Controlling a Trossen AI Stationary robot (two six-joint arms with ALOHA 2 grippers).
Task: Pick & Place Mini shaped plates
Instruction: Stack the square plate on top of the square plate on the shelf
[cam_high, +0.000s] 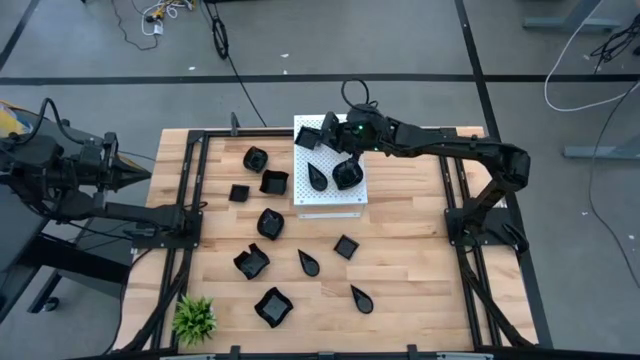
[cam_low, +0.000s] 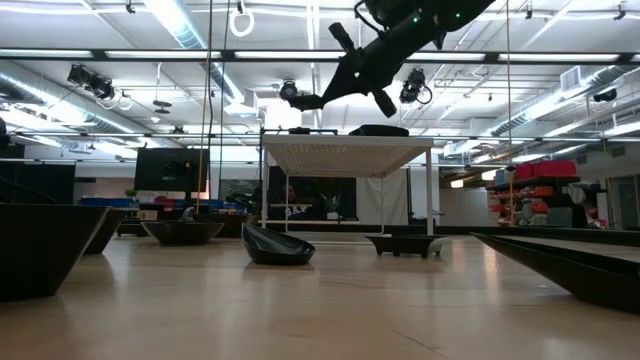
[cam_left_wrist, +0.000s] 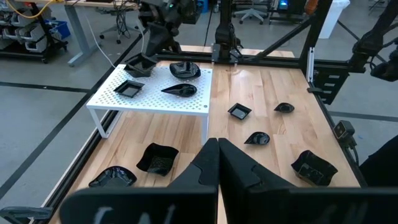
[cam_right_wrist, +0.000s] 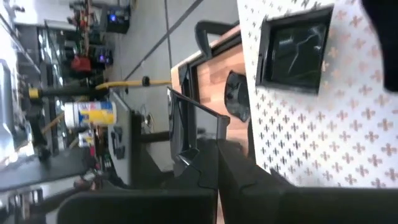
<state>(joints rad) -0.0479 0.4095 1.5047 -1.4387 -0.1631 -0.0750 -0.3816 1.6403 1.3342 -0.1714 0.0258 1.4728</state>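
Our right gripper (cam_high: 322, 130) has its fingers pressed together on the rim of a small black dish (cam_left_wrist: 140, 65), hanging it tilted just above the far left corner of the white board (cam_high: 352, 202). Three other dishes already sit on that board: a square one (cam_right_wrist: 294, 55) near the same corner, a teardrop (cam_high: 318, 178) and a rounded one (cam_high: 347, 174) further along. We judge this to be the placing step, with the carried dish about to go down. The next move calls for lowering it onto bare board beside the square dish, levelling it, then parting the fingers and lifting straight off so nothing gets nudged.

Around the board, the remaining dishes (cam_high: 270, 224) lie scattered on the wooden table (cam_high: 410, 280), about nine by our count, still to be moved. A small green plant (cam_high: 194, 318) stands at the near left corner.

Our left gripper (cam_high: 130, 172) waits at the table's left edge, fingers together and empty
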